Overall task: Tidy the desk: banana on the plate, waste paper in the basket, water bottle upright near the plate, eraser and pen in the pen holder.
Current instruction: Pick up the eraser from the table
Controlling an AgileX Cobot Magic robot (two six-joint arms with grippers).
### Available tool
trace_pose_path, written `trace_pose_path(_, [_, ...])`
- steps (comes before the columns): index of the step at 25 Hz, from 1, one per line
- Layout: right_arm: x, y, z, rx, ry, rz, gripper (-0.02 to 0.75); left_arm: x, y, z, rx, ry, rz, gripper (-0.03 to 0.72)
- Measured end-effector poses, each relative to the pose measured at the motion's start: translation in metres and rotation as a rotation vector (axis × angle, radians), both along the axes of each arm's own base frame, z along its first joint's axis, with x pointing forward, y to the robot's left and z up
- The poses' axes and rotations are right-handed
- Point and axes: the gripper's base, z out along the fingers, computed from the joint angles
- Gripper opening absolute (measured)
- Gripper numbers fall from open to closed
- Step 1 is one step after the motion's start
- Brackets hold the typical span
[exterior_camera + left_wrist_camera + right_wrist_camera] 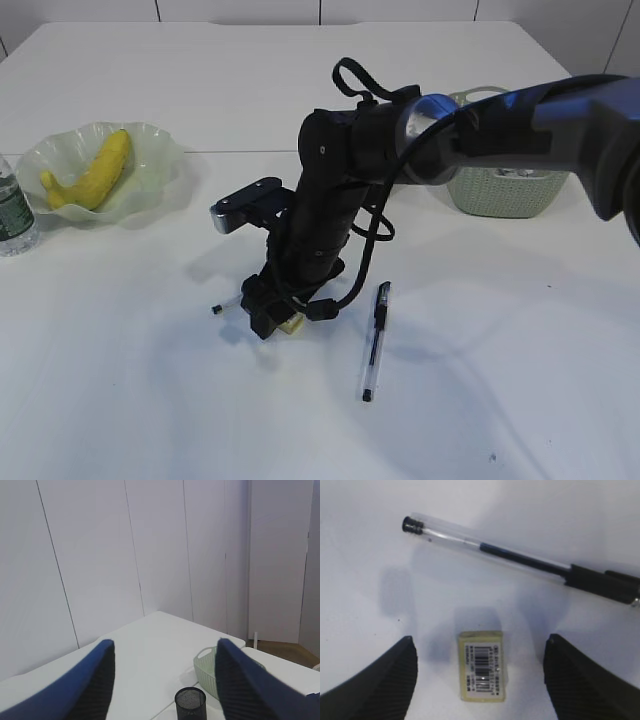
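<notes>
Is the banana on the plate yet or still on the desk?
On the plate. The banana lies inside the ruffled green plate at the desk's left side, not on the bare tabletop.

You have the eraser (481,665), a pale yellow block with a barcode label, lying flat on the desk (120,400) between the right gripper's (479,680) spread fingers, untouched. A clear pen (520,560) lies just beyond the fingertips, slanted. The banana (92,175) rests on the plate (150,140), well off to that gripper's side, the water bottle (12,215) upright beside it.
</notes>
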Motion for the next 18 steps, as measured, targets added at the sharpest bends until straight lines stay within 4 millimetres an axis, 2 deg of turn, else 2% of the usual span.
trace_pose_path(12, [0.0027,0.0011,0.0006,0.014,-0.029,-0.008,0.585,0.0,0.0,0.0,0.0,0.0,0.0,0.443])
trace_pose_path(18, [0.0083,0.0071,0.0037,0.092,-0.076,-0.058,0.585,-0.0001,-0.0001,-0.0001,0.0,0.0,-0.002,0.443])
